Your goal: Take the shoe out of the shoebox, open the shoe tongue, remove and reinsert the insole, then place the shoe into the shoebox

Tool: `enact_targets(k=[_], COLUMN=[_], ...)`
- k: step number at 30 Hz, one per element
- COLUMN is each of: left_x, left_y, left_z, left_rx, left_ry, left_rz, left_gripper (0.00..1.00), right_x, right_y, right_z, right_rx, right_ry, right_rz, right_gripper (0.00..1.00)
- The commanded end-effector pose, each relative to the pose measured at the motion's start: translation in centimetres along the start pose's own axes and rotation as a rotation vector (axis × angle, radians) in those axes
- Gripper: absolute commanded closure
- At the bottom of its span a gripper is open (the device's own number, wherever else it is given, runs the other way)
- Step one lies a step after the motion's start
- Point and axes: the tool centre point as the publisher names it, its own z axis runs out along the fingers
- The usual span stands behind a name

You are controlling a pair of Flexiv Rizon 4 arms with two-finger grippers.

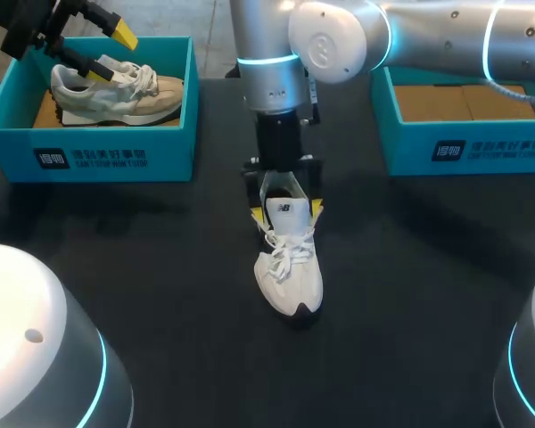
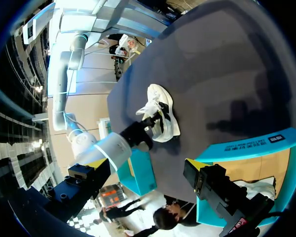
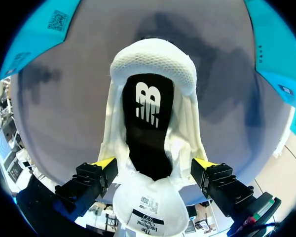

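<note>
White lace-up sneaker (image 1: 290, 272) on the black table (image 1: 160, 267), tongue pulled open over a seated black insole (image 3: 147, 128). The right gripper (image 1: 286, 212) straddles the collar, fingers spread, apparently pinching nothing. The left gripper (image 1: 109, 52) hangs agape above a boxed beige sneaker (image 1: 116, 94). The insole step is probably in hand; the next move calls for nipping the insole's heel edge.

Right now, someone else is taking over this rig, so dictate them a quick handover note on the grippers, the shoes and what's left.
Left gripper: jaws open, above the beige-and-grey lace-up sneaker in the left teal cardboard shoebox.
Right gripper: at the opening of the white mesh sneaker standing on the black table; grip unclear.
Done: white sneaker out, tongue pulled open, black insole lying inside.
Left: insole removal unconfirmed; then box the sneaker, probably in the right teal shoebox.
</note>
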Motion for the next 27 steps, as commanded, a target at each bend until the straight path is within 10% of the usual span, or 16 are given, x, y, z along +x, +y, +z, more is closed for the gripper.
enact_targets(k=[1,27], left_x=[-0.1,-0.1], left_y=[-0.1,-0.1], left_z=[0.0,0.0], left_rx=[-0.002,-0.002], left_ry=[0.004,0.004], left_rz=[0.001,0.001], left_gripper=[0.0,0.0], right_x=[0.0,1.8], right_y=[0.1,-7.5], right_z=[0.4,-2.3], right_rx=[0.002,0.004], right_ry=[0.002,-0.013], right_rz=[0.001,0.118], right_gripper=[0.0,0.0])
